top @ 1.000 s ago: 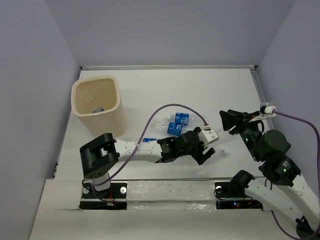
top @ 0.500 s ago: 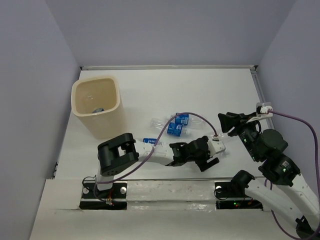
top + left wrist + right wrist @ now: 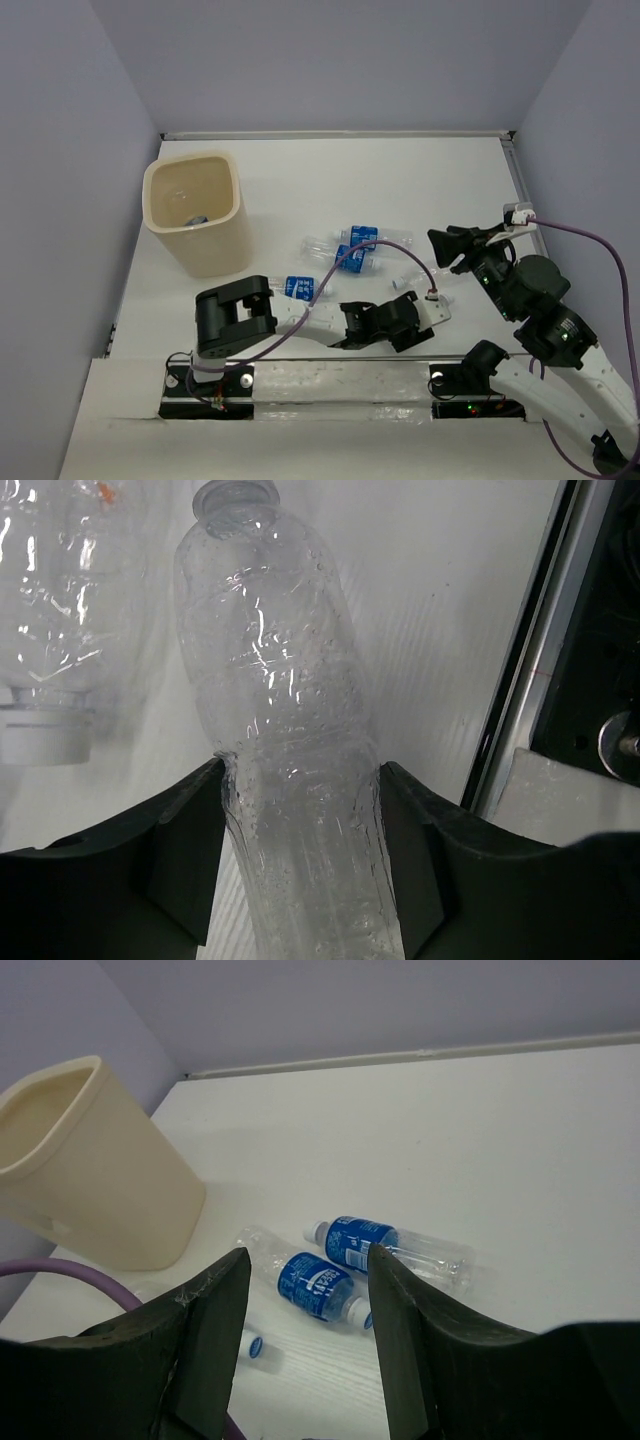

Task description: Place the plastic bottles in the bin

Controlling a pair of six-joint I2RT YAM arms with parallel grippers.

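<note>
Top view: your L gripper (image 3: 400,328) sits by the white table's (image 3: 420,170) near edge, pulled back vs a sec ago; the cream tapered plastic bin (image 3: 215,250) is far left. L wrist: jaws now clenched on a clear, crinkly, unlabelled plastic bottle (image 3: 270,680). R wrist: R gripper (image 3: 307,1260) jaws apart, empty, above two blue-labelled bottles (image 3: 315,1285).

My white tabletop (image 3: 420,180) carries the cream bin (image 3: 212,250) at 10 o'clock. Near the centre a blue-labelled bottle (image 3: 378,237) lies just beside a second labelled bottle (image 3: 340,254). A third labelled bottle (image 3: 298,288) lies toward 7 o'clock, and an unlabelled bottle (image 3: 290,780) is held in my left gripper.
</note>
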